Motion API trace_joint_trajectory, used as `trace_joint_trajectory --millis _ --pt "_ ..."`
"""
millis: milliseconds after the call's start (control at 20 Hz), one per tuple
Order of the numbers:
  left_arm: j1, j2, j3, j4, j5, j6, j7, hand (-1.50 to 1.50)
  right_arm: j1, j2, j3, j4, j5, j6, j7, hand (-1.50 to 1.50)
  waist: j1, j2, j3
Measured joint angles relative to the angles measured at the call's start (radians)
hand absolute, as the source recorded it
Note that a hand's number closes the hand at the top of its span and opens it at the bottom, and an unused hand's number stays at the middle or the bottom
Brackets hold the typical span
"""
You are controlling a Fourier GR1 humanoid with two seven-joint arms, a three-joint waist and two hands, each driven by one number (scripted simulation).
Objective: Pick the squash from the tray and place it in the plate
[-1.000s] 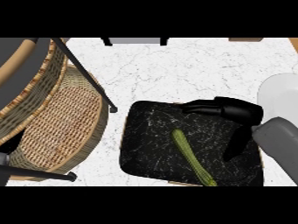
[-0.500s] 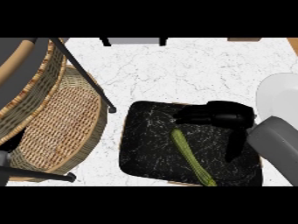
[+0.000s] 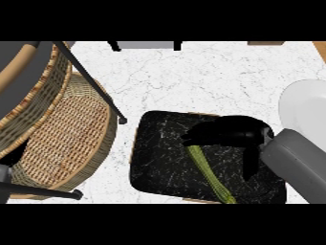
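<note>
White marble-patterned bench (image 3: 215, 81) fills the middle of the frame from the top band downward. Woven wicker basket stand (image 3: 59, 139) with a thin black frame takes up the left side. Lower centre sits the black speckled tray (image 3: 165, 162), roughly square with rounded corners, lying flat on the bench. At the right edge of the frame the white plate (image 3: 313, 117) shows only in part (its lower portion is hidden behind the grey forearm), just beside the tray's upper right corner.

From the lower right the grey forearm reaches in over the tray, ending in the black right hand (image 3: 232, 134), whose fingers (image 3: 193, 139) are curled downward over the upper end of the squash (image 3: 209, 173). The squash is a long, slim green piece lying inside the tray, running diagonally from under the fingertips down toward the tray's lower edge. Whether the fingers actually clasp it cannot be told.
</note>
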Motion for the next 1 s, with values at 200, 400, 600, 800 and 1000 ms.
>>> trace_joint_trajectory --millis 200,400,600,800,1000 --pt "-0.001 0.0 -0.003 0.003 -0.014 0.016 -0.005 0.0 0.014 0.044 0.016 -0.009 0.04 -0.003 0.046 -1.5 -0.001 -0.001 0.002" --pt "-0.003 -0.003 -0.003 0.006 -0.011 0.01 -0.018 0.0 0.006 0.084 0.012 0.008 0.075 -0.011 0.077 -1.5 0.001 0.0 0.004" --pt "-0.004 -0.003 0.0 0.012 0.003 -0.004 -0.029 0.0 0.016 0.11 0.017 0.019 0.117 -0.027 0.085 -1.5 0.0 -0.001 0.005" --pt "-0.007 -0.003 -0.004 0.013 -0.007 0.003 -0.029 0.0 0.009 0.119 0.028 0.026 0.162 -0.028 0.08 -1.5 0.001 -0.003 0.003" --pt "-0.01 0.0 -0.009 0.014 -0.01 0.012 -0.018 0.0 -0.003 0.117 0.058 0.018 0.212 -0.015 0.047 1.5 0.001 -0.007 -0.001"
